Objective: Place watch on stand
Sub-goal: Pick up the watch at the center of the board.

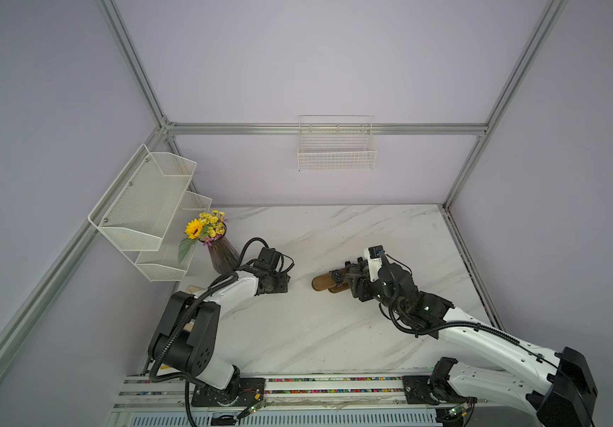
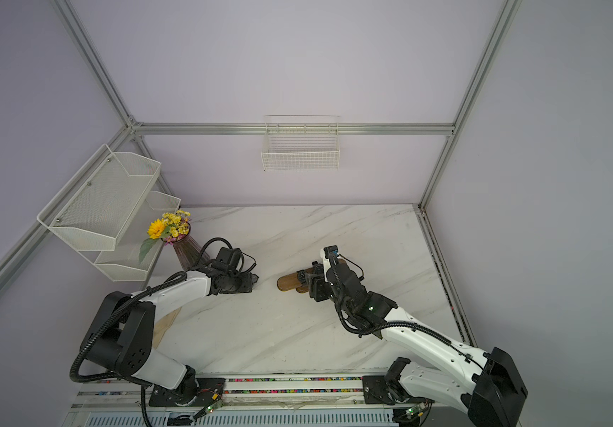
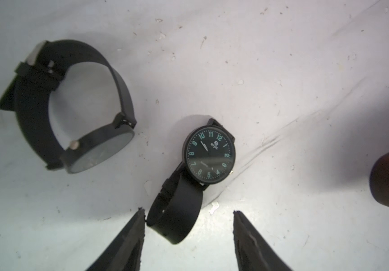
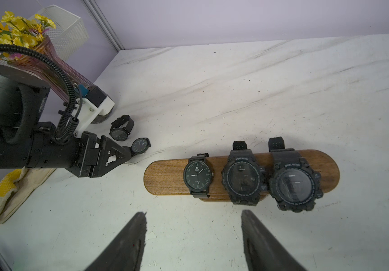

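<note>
The dark wooden stand (image 4: 165,178) rests on the marble table with three black watches round its bar; in both top views it shows mid-table (image 1: 321,283) (image 2: 285,283). Left of it on the table are two more black watches. One watch (image 3: 210,157) has teal numerals, and its strap loop (image 3: 174,220) sits between the fingers of my left gripper (image 3: 188,211). That gripper is open: one fingertip (image 3: 142,218) touches the strap, the other stands apart. The second loose watch (image 3: 71,105) rests on its side. My right gripper (image 4: 193,212) hovers open and empty in front of the stand.
A glass vase of yellow flowers (image 1: 220,251) stands behind the left arm, under a white mesh shelf (image 1: 146,207). A wire basket (image 1: 336,148) hangs on the back wall. A yellow and white cloth (image 4: 6,194) lies at the table's left edge.
</note>
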